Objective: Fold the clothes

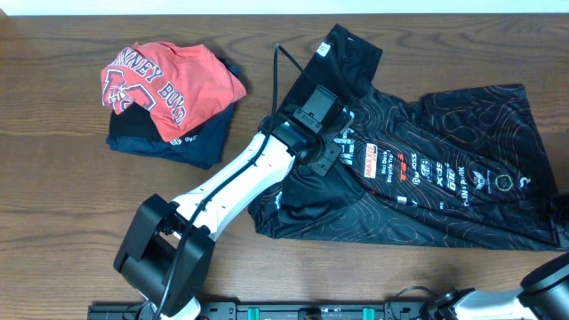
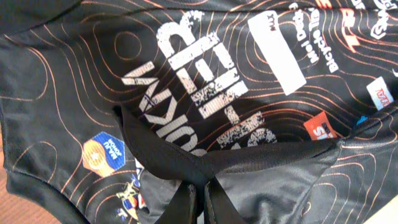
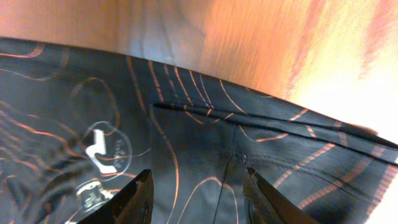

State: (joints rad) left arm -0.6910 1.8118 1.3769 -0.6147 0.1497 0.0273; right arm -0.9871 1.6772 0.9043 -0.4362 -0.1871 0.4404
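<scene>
The clothes, a black jersey (image 1: 427, 178) with thin orange contour lines, white lettering and small coloured logos, lie spread over the right half of the table. My left gripper (image 1: 329, 151) is over the jersey's left-centre part. In the left wrist view its fingers (image 2: 186, 202) are shut on a raised fold of black jersey cloth (image 2: 205, 165), just below the white lettering (image 2: 199, 81). My right gripper (image 3: 199, 177) stands open low over the jersey's seamed edge (image 3: 261, 127), with only flat cloth between its fingers.
A red T-shirt (image 1: 169, 80) with white lettering lies on a folded navy garment (image 1: 178, 142) at the back left. The left arm's base (image 1: 160, 249) sits at the front left. Part of the right arm (image 1: 547, 284) shows at the front right. Bare wooden table (image 1: 53, 196) surrounds them.
</scene>
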